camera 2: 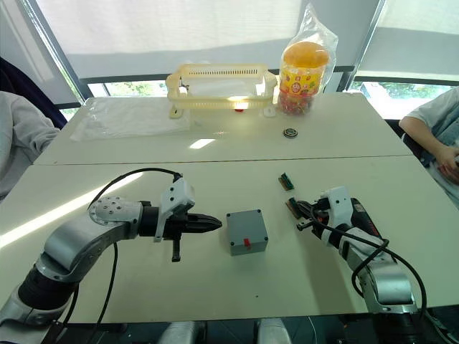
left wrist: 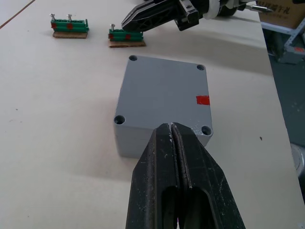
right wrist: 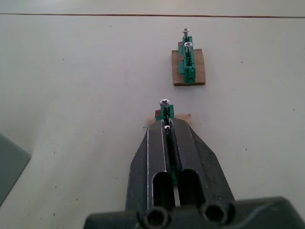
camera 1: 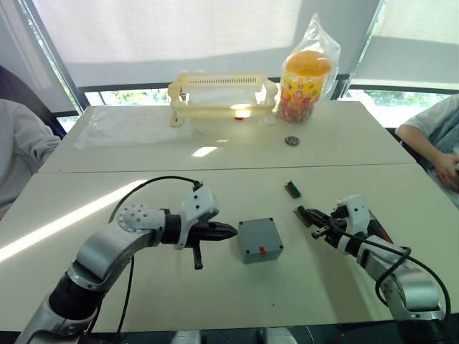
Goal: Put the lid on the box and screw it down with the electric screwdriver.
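Note:
The grey box (camera 1: pixel 259 240) stands at the middle of the near table. The lid (left wrist: pixel 164 90) appears to lie flush on it, a flat top with a hole in each corner and a red mark. My left gripper (camera 1: pixel 231 231) is shut and empty, its tips just short of the box's left edge. Just right of the box, my right gripper (right wrist: pixel 166 125) is shut at a small green connector piece (right wrist: pixel 165 110) that carries screws. Behind my right wrist, a dark tool, apparently the electric screwdriver (camera 1: pixel 379 228), lies partly hidden.
A second green connector piece (camera 1: pixel 292 189) lies farther back. On the far table are a yellow basket (camera 1: pixel 222 93), a bagged snack jar (camera 1: pixel 307 79), a small round part (camera 1: pixel 291 140) and a plastic sheet (camera 1: pixel 129 125). People sit at both table ends.

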Robot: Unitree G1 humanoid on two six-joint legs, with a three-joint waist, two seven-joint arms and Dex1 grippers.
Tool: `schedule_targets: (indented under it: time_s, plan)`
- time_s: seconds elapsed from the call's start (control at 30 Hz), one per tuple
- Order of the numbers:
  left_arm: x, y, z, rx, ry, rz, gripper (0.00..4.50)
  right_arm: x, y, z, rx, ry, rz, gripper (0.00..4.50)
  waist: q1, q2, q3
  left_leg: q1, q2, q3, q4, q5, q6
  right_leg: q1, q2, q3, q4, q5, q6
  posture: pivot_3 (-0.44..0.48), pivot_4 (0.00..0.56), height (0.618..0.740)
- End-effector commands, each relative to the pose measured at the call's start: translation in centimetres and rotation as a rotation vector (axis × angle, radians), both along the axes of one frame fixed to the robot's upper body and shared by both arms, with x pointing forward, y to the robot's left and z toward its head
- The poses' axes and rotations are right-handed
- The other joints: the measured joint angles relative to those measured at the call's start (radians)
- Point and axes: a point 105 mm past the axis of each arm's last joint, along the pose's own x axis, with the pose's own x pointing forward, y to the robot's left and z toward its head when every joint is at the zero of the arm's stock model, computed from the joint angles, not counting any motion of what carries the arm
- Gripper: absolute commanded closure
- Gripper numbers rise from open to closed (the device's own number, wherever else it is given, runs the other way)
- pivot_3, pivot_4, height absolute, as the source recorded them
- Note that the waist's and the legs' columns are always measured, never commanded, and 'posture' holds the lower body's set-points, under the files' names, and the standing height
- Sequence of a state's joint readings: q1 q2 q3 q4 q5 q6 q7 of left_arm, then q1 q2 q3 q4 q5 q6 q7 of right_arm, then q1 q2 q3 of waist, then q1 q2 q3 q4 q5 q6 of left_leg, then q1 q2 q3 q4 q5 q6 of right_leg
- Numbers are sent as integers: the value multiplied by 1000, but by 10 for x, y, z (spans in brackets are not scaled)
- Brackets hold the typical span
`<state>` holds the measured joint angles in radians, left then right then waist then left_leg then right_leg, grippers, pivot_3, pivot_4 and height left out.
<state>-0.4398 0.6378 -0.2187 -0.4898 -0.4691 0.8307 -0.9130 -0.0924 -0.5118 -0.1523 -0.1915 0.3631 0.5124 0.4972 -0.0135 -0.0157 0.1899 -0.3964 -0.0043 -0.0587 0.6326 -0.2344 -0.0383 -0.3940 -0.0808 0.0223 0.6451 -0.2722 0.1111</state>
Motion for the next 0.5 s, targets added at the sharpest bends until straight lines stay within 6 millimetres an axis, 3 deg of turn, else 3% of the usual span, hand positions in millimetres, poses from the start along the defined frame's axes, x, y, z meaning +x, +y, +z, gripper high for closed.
schedule_targets:
  time_s: [0.03, 0.5]
  plan:
    - [0, -3, 9, -13, -46, -25, 4500, 2, 2, 21, 11, -91, 6, 4449, 0, 0, 0, 0, 0, 0, 0, 0, 0, 0, 0, 0, 0, 0, 0, 0, 150, 740]
    - [5, 4, 13, -12, -42, -33, 4500, -8, 8, 59, 17, -192, 28, 4449, 1, 0, 0, 0, 0, 0, 0, 0, 0, 0, 0, 0, 0, 0, 0, 0, 150, 740]
